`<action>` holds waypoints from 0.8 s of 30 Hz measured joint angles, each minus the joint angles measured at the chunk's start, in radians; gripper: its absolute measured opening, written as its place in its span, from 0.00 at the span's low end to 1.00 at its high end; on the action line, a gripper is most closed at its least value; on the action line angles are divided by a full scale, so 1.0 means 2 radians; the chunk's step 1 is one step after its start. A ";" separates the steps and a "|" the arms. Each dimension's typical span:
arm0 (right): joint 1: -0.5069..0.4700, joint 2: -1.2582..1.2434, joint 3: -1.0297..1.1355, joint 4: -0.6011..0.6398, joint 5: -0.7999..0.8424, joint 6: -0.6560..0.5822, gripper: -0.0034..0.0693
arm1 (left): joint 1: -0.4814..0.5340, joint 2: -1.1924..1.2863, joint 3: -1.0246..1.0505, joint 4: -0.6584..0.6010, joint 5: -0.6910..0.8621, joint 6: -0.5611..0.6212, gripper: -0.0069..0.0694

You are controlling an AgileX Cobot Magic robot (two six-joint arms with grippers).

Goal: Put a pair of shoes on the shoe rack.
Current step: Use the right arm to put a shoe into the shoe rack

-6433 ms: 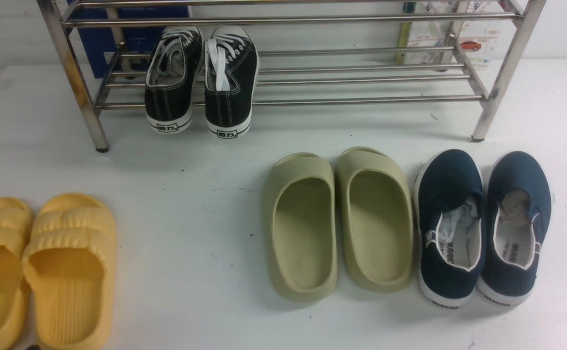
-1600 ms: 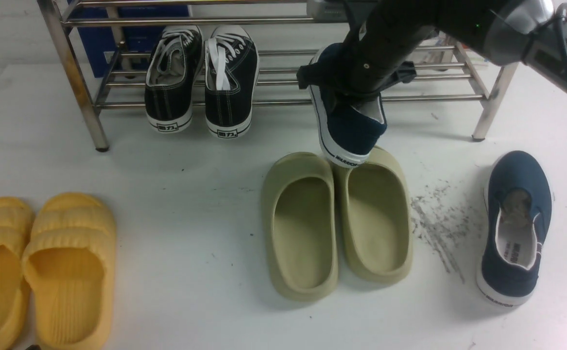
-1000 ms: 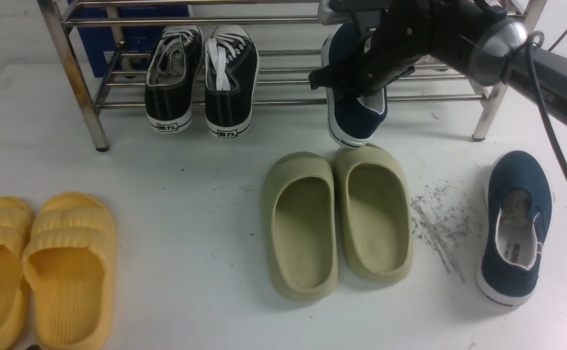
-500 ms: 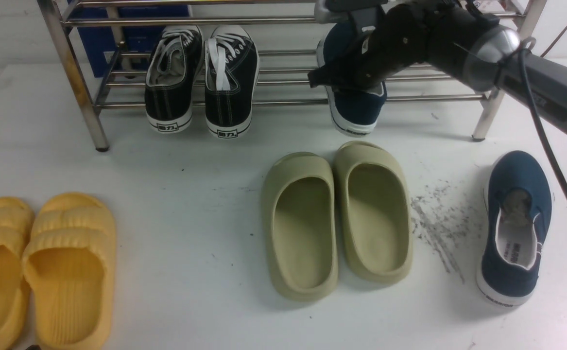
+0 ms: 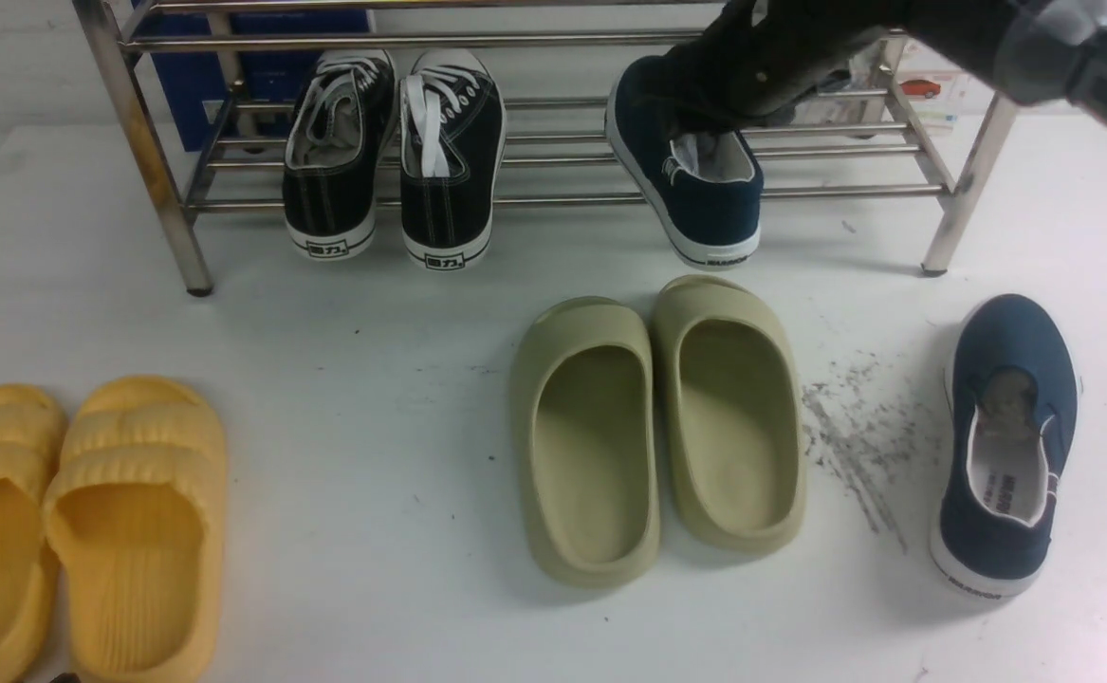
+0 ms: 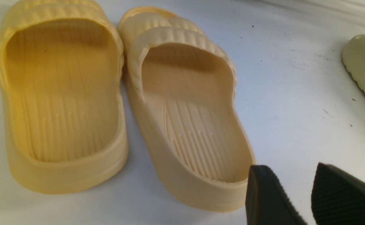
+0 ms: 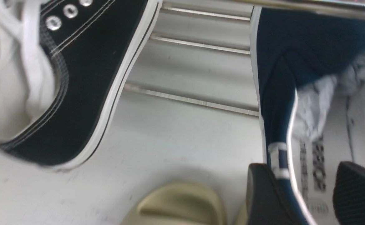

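since the earliest frame the first navy shoe (image 5: 695, 180) has been moved from the counter (image 5: 373, 360) onto the shoe rack (image 5: 562, 197), heel overhanging the front bar. the right hand (image 7: 301, 175) is being held spread astride its collar, gripping nothing; the left hand (image 6: 290, 175) is hanging open. the second navy shoe (image 5: 1008, 446) is lying on the counter, right of the olive slides (image 5: 657, 427). light, soft canvas is probably best pinched at the collar wall. bar room is being left free right of the placed shoe, short of the rack's leg.

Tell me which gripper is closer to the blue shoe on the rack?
Right. The right gripper straddles the side wall of the navy canvas shoe on the silver tube rack; the left gripper hangs by the yellow foam slides.
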 joint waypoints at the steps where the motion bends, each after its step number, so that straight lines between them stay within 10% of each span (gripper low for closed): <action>1: 0.000 -0.008 -0.001 0.000 0.029 -0.003 0.46 | 0.000 0.000 0.000 0.000 0.000 0.000 0.40; 9: -0.012 -0.017 0.018 -0.013 0.164 -0.020 0.05 | 0.000 0.000 0.000 0.000 0.000 0.000 0.40; 24: -0.015 0.042 0.034 0.019 0.052 -0.024 0.04 | 0.000 0.000 0.000 0.000 0.000 0.000 0.40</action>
